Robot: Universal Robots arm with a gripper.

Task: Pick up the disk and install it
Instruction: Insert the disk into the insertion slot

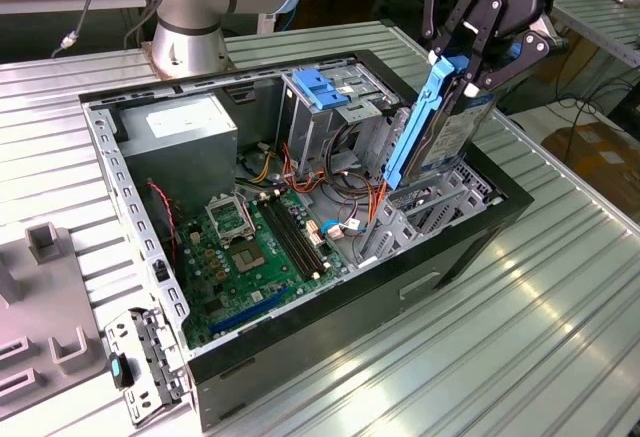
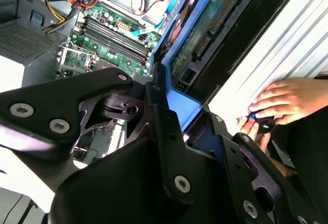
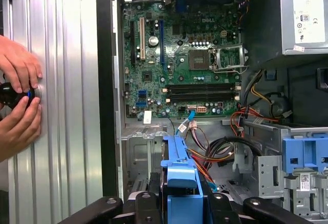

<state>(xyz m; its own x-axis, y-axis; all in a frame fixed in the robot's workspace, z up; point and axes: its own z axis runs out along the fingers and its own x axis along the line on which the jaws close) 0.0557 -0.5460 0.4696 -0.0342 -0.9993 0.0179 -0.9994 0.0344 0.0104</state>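
Note:
The disk (image 1: 450, 142), a silver drive in a blue carrier rail, stands almost on edge, tilted, with its lower end in the drive cage (image 1: 430, 212) at the exterior view's right side of the open computer case (image 1: 210, 377). My black gripper (image 1: 462, 62) is shut on the disk's upper end. In the second wrist view the disk (image 2: 205, 26) shows its green circuit board and blue rail, running away from the gripper (image 2: 177, 126). The first wrist view has the blue carrier (image 3: 179, 175) between the gripper's (image 3: 179, 208) fingers, above the cage.
Inside the case lie the motherboard (image 1: 250, 247), a grey power supply box (image 1: 180, 132), a blue latch plate (image 1: 322, 87) and loose cables (image 1: 350, 192). A person's hands (image 3: 18, 96) hold a small black object on the ribbed table beside the case. Grey fixtures (image 1: 40, 287) stand at the exterior view's left.

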